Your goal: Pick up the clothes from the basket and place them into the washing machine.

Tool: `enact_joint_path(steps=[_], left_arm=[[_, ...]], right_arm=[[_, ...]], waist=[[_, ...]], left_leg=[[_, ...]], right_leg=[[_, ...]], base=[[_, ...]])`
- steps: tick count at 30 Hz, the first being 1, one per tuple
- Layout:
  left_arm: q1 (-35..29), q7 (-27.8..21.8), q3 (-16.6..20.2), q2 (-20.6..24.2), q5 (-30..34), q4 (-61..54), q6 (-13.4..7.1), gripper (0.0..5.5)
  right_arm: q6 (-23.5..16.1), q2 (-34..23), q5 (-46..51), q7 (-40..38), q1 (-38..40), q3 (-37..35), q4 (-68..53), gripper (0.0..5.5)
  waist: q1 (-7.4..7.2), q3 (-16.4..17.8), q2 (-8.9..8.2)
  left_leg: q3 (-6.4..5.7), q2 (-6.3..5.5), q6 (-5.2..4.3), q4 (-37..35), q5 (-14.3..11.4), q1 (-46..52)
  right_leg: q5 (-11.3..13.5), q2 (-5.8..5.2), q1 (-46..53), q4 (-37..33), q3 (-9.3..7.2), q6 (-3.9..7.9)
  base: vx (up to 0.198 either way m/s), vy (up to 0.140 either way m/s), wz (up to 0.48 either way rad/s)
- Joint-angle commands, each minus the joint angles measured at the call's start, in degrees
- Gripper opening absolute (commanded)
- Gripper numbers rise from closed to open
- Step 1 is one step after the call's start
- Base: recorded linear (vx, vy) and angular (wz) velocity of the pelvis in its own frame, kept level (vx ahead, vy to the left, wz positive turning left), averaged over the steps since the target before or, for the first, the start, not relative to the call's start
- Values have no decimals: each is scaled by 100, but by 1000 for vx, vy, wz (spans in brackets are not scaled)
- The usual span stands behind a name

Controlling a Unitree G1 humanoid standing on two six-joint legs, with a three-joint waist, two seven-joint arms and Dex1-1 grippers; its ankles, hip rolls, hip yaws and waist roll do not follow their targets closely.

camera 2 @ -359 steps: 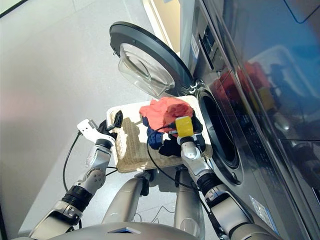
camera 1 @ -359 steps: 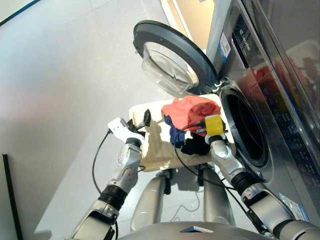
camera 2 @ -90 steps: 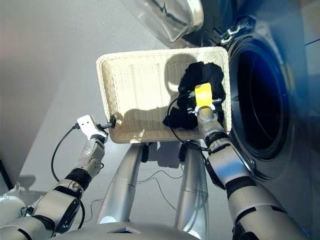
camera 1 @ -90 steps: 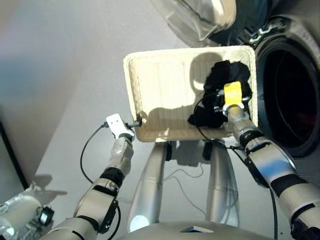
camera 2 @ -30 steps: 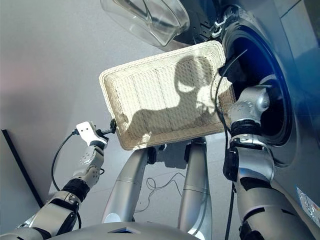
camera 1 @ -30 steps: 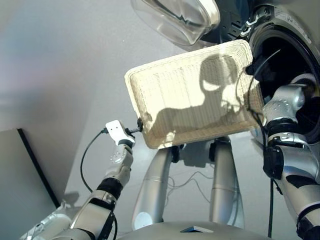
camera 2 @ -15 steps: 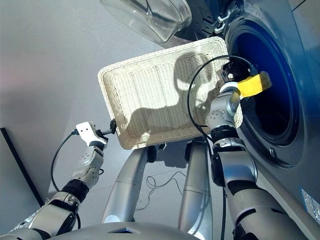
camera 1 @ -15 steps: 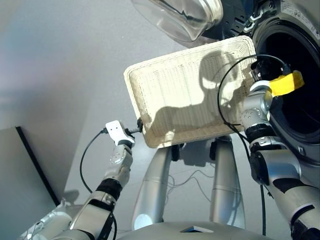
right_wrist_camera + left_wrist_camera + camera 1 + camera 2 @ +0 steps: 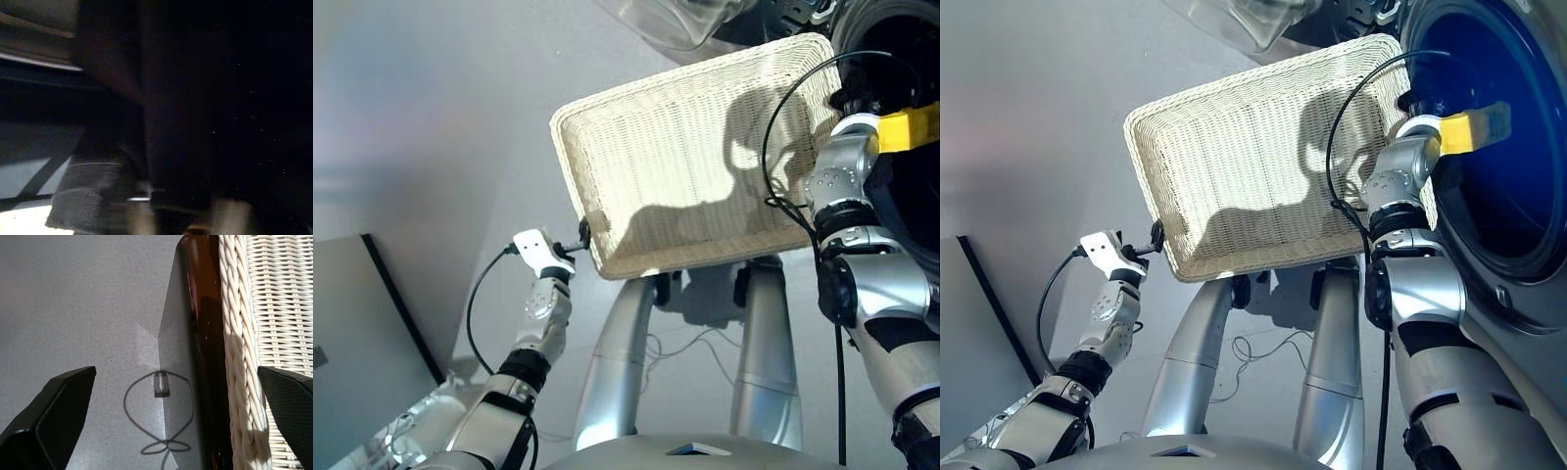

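no clothes show anywhere i can see; the basket point(image 9: 685, 176) lies bare, its long axis running from my left gripper point(image 9: 582, 233) toward my right gripper point(image 9: 855, 98). i judge the garments are in the drum, though it reads only as darkness. my right gripper sits at the washing machine point(image 9: 1498, 166) mouth, nearer it; i cannot tell its fingers. my left gripper's fingers point(image 9: 54, 416) are spread, straddling the basket's rim.
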Motion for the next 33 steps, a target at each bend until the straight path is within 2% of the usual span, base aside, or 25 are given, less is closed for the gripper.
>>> enact_joint_path(steps=[1, 3, 6, 12, 13, 17, 18, 19, 21, 24, 28, 29, 33], left_arm=[[-133, 227, 34, 208, -75, 644, 205, 550], [-94, 207, 72, 211, -79, 572, 189, 550], [-31, 249, 178, 230, -43, 422, 128, 550], [-6, 313, 310, 234, 48, 541, 54, 550], [13, 305, 311, 224, 53, 574, 57, 550], [38, 269, 313, 223, 77, 707, 73, 550], [25, 247, 312, 237, 60, 795, 111, 550], [22, 227, 323, 223, 25, 800, 114, 550], [-4, 136, 321, 229, 15, 876, 161, 550], [6, 4, 337, 225, -42, 886, 217, 550], [62, -141, 404, 230, -47, 928, 243, 550], [73, -146, 408, 232, -49, 928, 243, 550], [98, -180, 538, 226, -37, 966, 225, 550]], right_arm=[[-54, -361, -402, 31, -607, 477, -185, 0], [-143, -459, -478, -4, -603, 455, -381, 0], [-672, -711, -790, -284, -538, 216, -1548, 0], [-1338, -1235, -1119, -847, -537, -349, -2076, 0], [-1360, -1263, -1102, -888, -488, -439, -2010, 0], [-1034, -1316, -1183, -835, -322, -339, -1562, 0], [-659, -1221, -1090, -643, -242, -116, -1032, 110], [-509, -1143, -1043, -432, -197, 31, -900, 550], [-67, -945, -946, -15, -70, 355, -343, 550], [268, -585, -971, 430, 194, 757, -213, 550], [539, -149, -1227, 871, 743, 1050, -255, 550], [541, -143, -1229, 874, 752, 1052, -259, 550], [560, 194, -1515, 1033, 1392, 1206, -701, 550]], waist=[[-41, 207, 259], [-51, 166, 258], [-90, 99, 245], [-153, 3, 222], [-164, -14, 211], [-173, -50, 162], [-157, -70, 114], [-164, -58, 100], [-159, -40, 48], [-185, 3, -10], [-203, -5, -126], [-212, -8, -123], [-241, -65, -301]], left_leg=[[27, -160, 122, -69, -93, 131], [29, -159, 117, -154, -76, 182], [42, -163, 112, -316, -38, 263], [46, -200, 116, -526, 1, 412], [55, -200, 121, -535, -5, 428], [50, -187, 132, -575, -11, 495], [49, -169, 128, -582, -9, 517], [54, -150, 128, -609, -1, 544], [59, -128, 123, -632, 18, 581], [51, -95, 102, -650, 68, 612], [0, -92, 81, -724, 145, 693], [-4, -94, 80, -728, 148, 698], [-107, -97, 75, -677, 175, 762]], right_leg=[[-491, 210, 233, 364, -414, -264], [-471, 229, 273, 297, -412, -263], [-437, 241, 321, 168, -404, -241], [-404, 247, 395, 86, -375, -184], [-413, 247, 414, 85, -378, -183], [-399, 245, 490, 27, -381, -183], [-363, 225, 546, -26, -394, -193], [-347, 225, 578, -61, -395, -202], [-307, 211, 650, -132, -420, -218], [-249, 187, 743, -232, -455, -230], [-215, 163, 900, -336, -533, -239], [-214, 162, 908, -341, -538, -240], [-234, 145, 1094, -377, -638, -263]], base=[[0, 0, 0], [0, 0, 0], [0, 0, 0], [0, 0, 0], [0, 0, 0], [0, 0, 0], [0, 0, 0], [0, 0, 0], [0, 0, 0], [0, 0, 0], [0, 0, 0], [0, 0, 0], [-1, -13, 19]])
